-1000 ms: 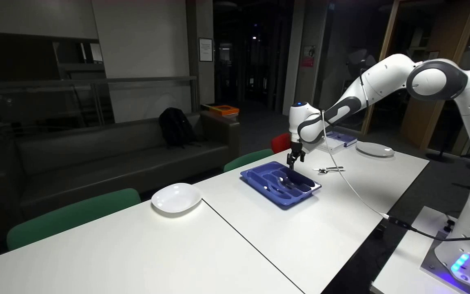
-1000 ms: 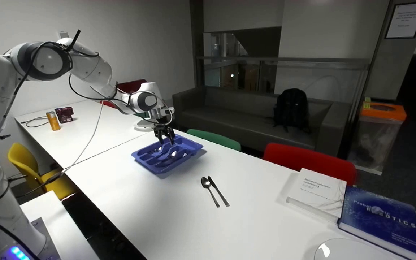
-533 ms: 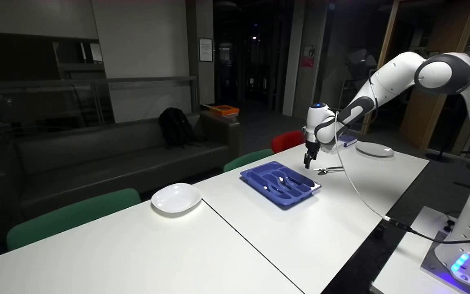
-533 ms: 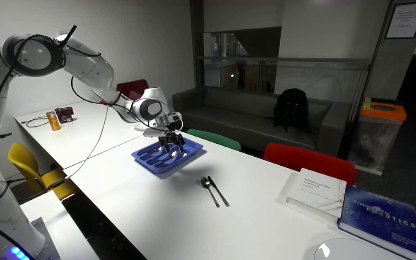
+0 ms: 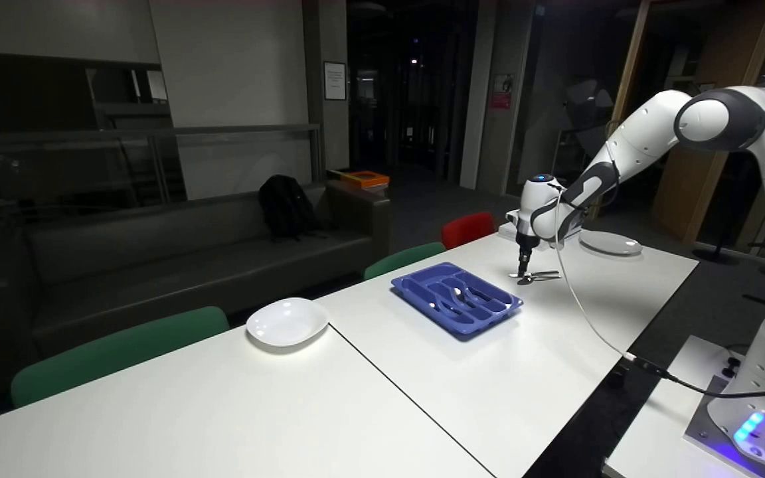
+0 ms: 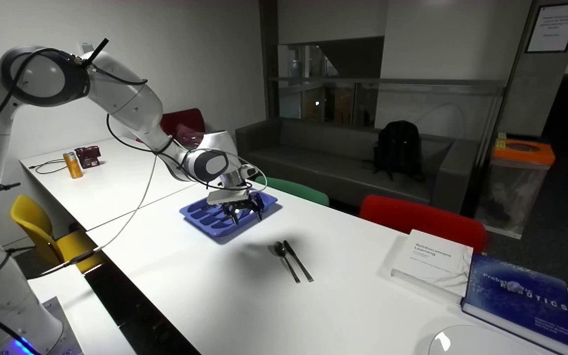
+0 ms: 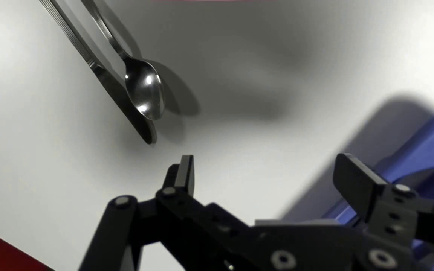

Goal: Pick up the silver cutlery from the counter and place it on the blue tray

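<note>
Black two-fingered gripper (image 7: 265, 162), wide and empty! In the wrist view, shiny metal spoon (image 7: 143, 88) and slim dark-bladed knife (image 7: 117, 96) at its ten o'clock on the flat white counter (image 7: 32, 131): best slide there, turn square across one, descend.

The white book (image 6: 434, 261) reads “Reinforcement Learning”, the blue book (image 6: 518, 308) “Probabilistic Robotics” — the framed notice (image 6: 555, 28) I can't make out.
</note>
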Robot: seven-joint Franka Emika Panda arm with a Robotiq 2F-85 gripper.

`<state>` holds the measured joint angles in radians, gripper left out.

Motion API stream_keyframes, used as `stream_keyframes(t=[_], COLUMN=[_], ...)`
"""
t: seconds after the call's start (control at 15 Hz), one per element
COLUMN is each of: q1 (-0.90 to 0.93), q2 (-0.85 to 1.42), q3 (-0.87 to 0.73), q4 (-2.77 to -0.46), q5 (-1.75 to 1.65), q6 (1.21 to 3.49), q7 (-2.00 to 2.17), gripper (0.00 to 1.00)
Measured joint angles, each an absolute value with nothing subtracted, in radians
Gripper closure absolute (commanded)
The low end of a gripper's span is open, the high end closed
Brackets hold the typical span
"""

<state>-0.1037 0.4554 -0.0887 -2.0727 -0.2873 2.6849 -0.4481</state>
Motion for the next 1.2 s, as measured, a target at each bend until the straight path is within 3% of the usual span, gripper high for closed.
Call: stream_keyframes(t=[0.53, 1.2], q1=[-0.221, -0.225], q2=[0.456, 0.455], q3=[-0.059, -0.037], q4=[-2.084, -2.084], q5=[-0.285, -0.282], q6=[2.688, 2.688], q7=[-0.693, -0.718], gripper=[0.00, 0.00])
